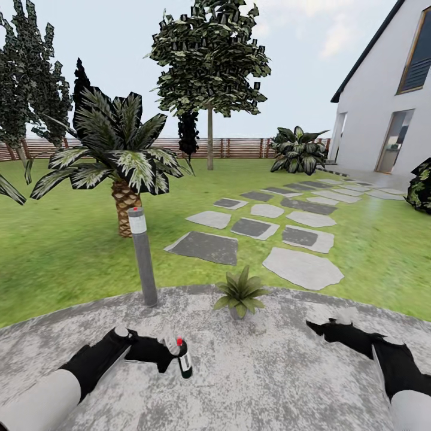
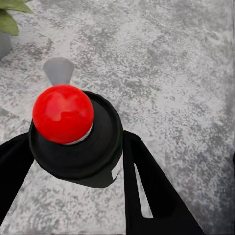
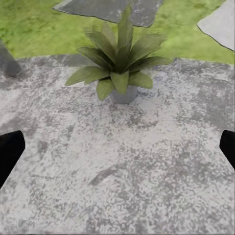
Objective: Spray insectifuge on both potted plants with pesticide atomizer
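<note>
Left gripper point(image 1: 169, 352) holds the pesticide atomizer point(image 1: 183, 358), fingers closed on either side; right gripper point(image 1: 323, 328) released, idle.

In the left wrist view the red dot and dark cap of the pesticide atomizer point(image 2: 73, 132) cover most of its body below, so most of the label and the base are hidden. The two fingers point(image 2: 147, 191) of the left claw point(image 2: 68, 181) run out of the picture's near edge. A potted plant point(image 2: 9, 22) is cut off at the corner, showing only a few leaves and part of its grey pot. In the right wrist view, only dark fingertips point(image 3: 10, 152) of the right claw point(image 3: 117, 152) show at both side edges. In the head view the white house point(image 1: 383, 102) is cropped at the right.
</note>
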